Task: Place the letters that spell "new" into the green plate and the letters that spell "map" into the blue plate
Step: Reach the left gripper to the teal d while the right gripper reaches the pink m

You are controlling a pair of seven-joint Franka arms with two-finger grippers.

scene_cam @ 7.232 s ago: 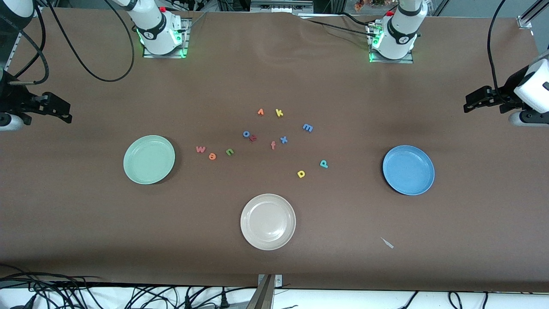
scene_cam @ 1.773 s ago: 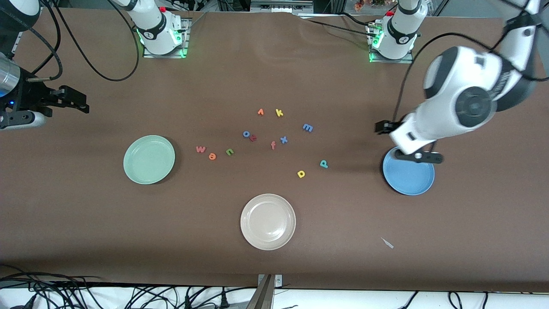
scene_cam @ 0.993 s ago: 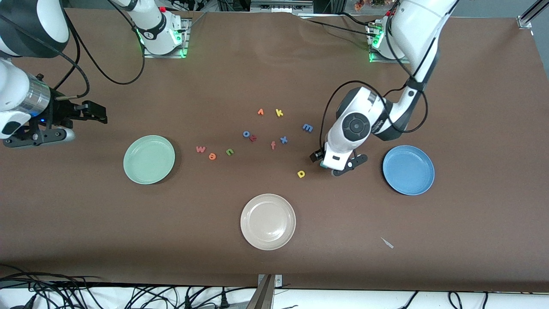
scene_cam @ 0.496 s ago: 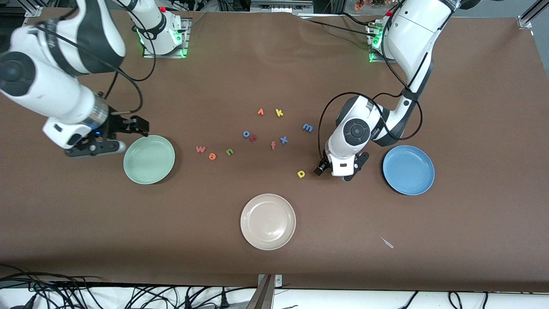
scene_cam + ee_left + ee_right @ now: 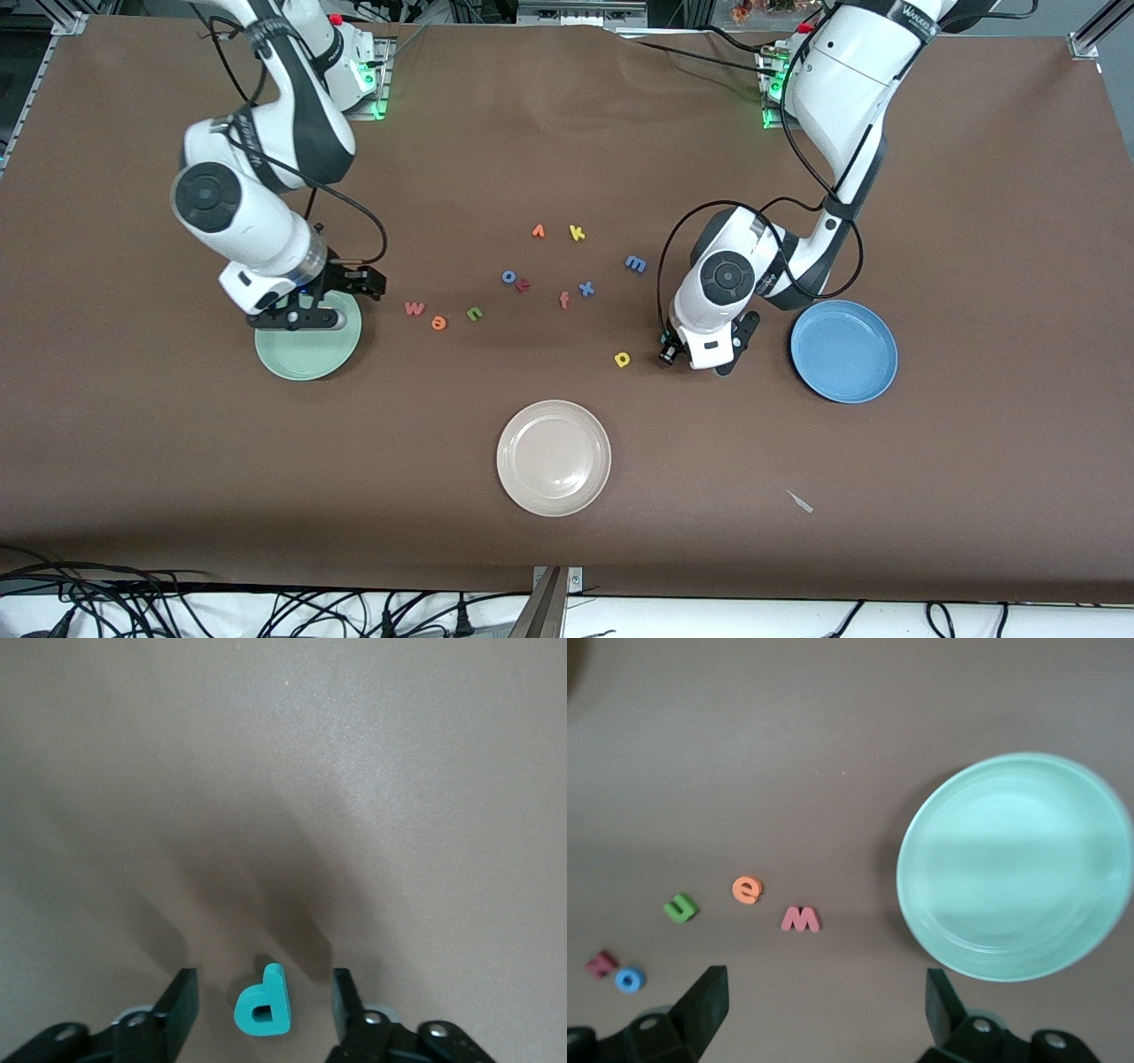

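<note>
On brown table (image 5: 567,133), teal "p" (image 5: 264,1001) between left hand (image 5: 264,1005) fingers, untouched.

Left gripper (image 5: 261,1001) low, right gripper (image 5: 824,1005) raised, both agape

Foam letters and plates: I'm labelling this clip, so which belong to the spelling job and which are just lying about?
Job: green n, orange e, pinkish w, green plate; blue m, yellow a, teal p, blue plate.

Lying about: cream plate, yellow k, salmon f, blue x, blue o.
</note>
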